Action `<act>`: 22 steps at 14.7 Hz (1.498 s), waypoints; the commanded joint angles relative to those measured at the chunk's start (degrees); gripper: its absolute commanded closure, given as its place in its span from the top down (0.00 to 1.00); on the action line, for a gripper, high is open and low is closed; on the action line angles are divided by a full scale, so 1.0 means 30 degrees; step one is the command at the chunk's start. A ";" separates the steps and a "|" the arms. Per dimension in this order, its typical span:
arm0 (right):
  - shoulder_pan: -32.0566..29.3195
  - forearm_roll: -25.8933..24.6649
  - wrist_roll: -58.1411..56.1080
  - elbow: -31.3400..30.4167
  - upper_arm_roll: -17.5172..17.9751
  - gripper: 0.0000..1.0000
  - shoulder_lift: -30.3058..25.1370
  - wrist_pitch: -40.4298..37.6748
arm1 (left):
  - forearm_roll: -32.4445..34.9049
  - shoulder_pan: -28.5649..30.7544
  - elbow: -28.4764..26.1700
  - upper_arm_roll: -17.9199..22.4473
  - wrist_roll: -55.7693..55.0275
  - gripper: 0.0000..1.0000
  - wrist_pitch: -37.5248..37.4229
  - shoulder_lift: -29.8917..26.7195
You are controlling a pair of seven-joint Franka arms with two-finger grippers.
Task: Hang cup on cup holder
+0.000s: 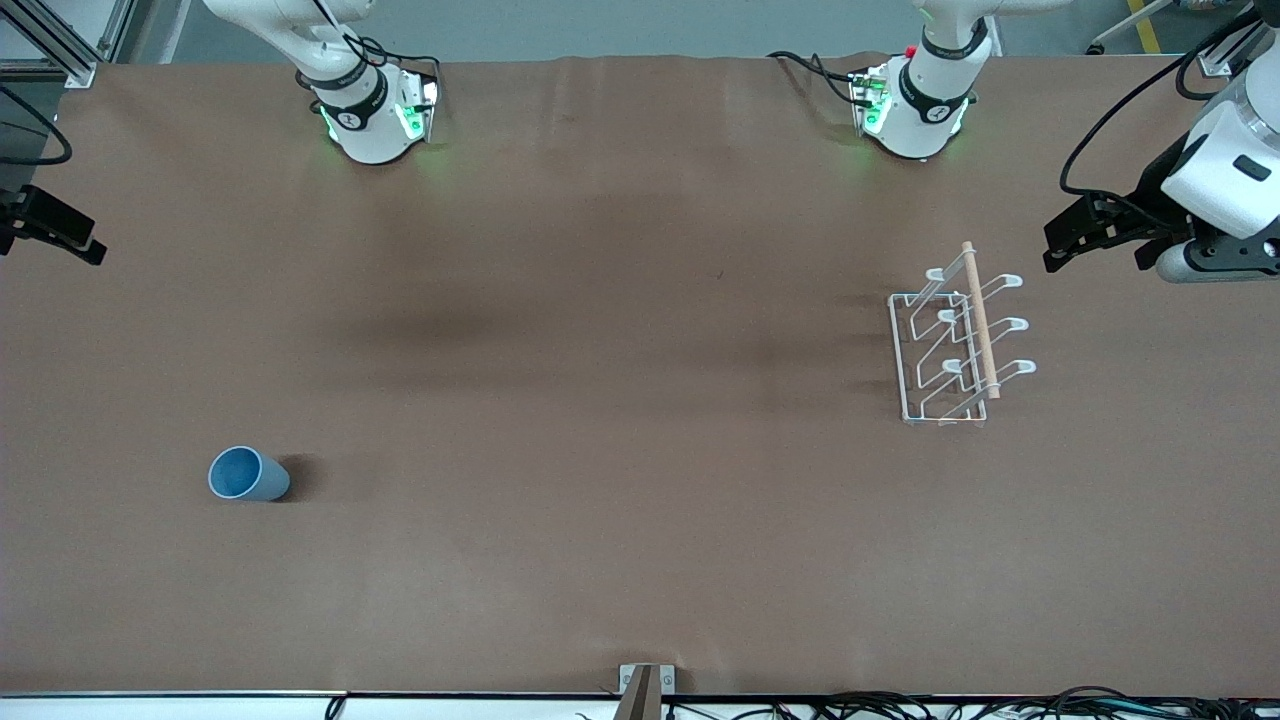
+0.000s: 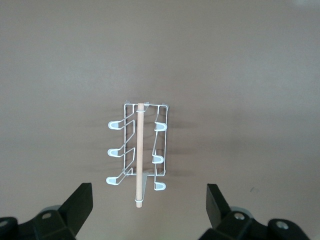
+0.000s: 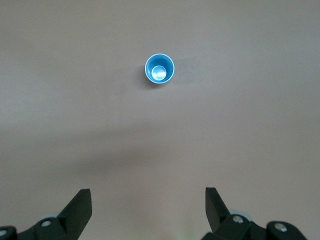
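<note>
The light-blue cup (image 1: 248, 474) stands upright, mouth up, on the brown table toward the right arm's end; the right wrist view shows it from above (image 3: 159, 69). The white wire cup holder (image 1: 958, 345) with its wooden rod stands toward the left arm's end and shows in the left wrist view (image 2: 138, 152). No cup hangs on its prongs. My left gripper (image 1: 1052, 248) is up over the table's end beside the holder, open and empty (image 2: 148, 192). My right gripper (image 1: 92, 243) is up over the table's other end, open and empty (image 3: 148, 192), well apart from the cup.
The arm bases (image 1: 372, 110) (image 1: 915, 105) stand along the table's back edge. A metal bracket (image 1: 647, 685) and cables (image 1: 900, 705) run along the edge nearest the front camera. Brown table (image 1: 600, 400) lies between the cup and the holder.
</note>
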 commanded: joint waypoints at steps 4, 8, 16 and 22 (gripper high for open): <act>-0.0190 0.0216 -0.0280 -0.0202 0.0097 1.00 -0.0142 0.0134 | 0.0361 0.0087 0.0349 -0.0038 0.0220 1.00 -0.0334 0.0068; -0.0248 0.0187 -0.0309 -0.0202 0.0097 1.00 -0.0084 0.0163 | 0.0332 0.0146 0.0349 -0.0038 0.0483 1.00 -0.0334 0.0155; -0.1417 0.0216 -0.0775 -0.0289 0.0097 1.00 0.1290 0.1741 | 0.0332 0.0029 0.0349 -0.0038 0.0542 1.00 -0.0334 0.0156; -0.3118 0.0538 -0.2360 -0.0932 0.0126 1.00 0.4012 0.4405 | 0.0361 -0.0116 0.0378 -0.0038 0.0543 1.00 -0.0334 0.0156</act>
